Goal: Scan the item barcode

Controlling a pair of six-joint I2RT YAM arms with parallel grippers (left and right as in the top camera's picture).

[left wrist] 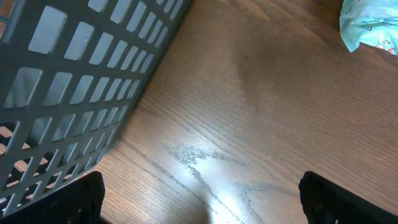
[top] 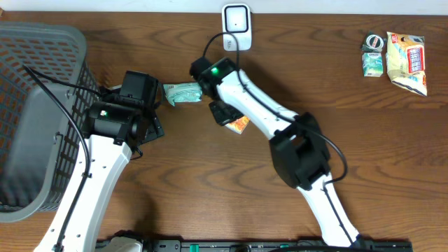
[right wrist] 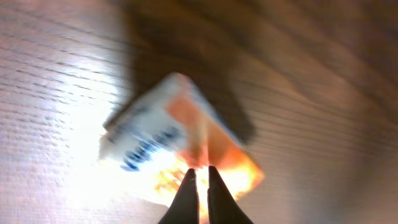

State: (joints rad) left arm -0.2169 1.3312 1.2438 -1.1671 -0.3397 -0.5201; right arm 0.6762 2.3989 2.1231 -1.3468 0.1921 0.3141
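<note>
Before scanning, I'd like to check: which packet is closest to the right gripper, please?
The orange-and-white packet, at the tips of the right gripper; the green packet lies further left.

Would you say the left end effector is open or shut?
Open: the left end effector shows fingers at opposite frame edges, nothing between.

Basket (top: 70, 42): grey mesh, far left.
Scanner (top: 236, 24): white, top centre.
Green packet (top: 183, 92): left of centre.
Orange packet (top: 241, 127): partly under right arm (top: 255, 106).
Snack bags (top: 406, 61): top right.
</note>
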